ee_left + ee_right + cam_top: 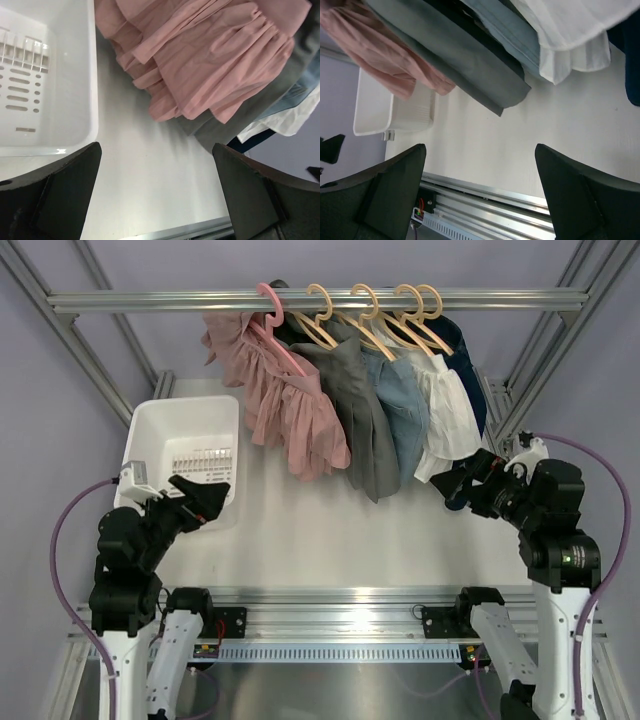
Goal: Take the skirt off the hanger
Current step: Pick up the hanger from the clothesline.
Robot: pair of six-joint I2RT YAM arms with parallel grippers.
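The white tabletop (330, 530) fills the middle of the overhead view, and a metal rail (150, 302) crosses above its far edge. Five garments hang from that rail in a tight row. The pink skirt (290, 410) is at the left end, then come a grey skirt (365, 430), a pale blue skirt (405, 415) and a white skirt (448, 415). A dark navy piece (468, 360) is at the right end. They crowd and overlap, so pink ruffles cover the grey skirt's left side and the white skirt hides most of the navy piece.

A white basket (160, 435) sits on the tabletop at the left, just beside the pink hem.

The pink skirt hangs on a pink hanger (272, 315), and the others hang on wooden hangers (365, 315) whose hooks bunch together on the rail. I cannot make out how any waistband is fastened, because folds of cloth cover the hanger shoulders.

My left jaws are spread wide and hold nothing. They hover over the basket's near corner, facing the pink and grey hems. My right jaws are also spread and empty, low at the right and near the white skirt's hem. From overhead I cannot tell if they touch it. In the right wrist view the garment tops are cut off.
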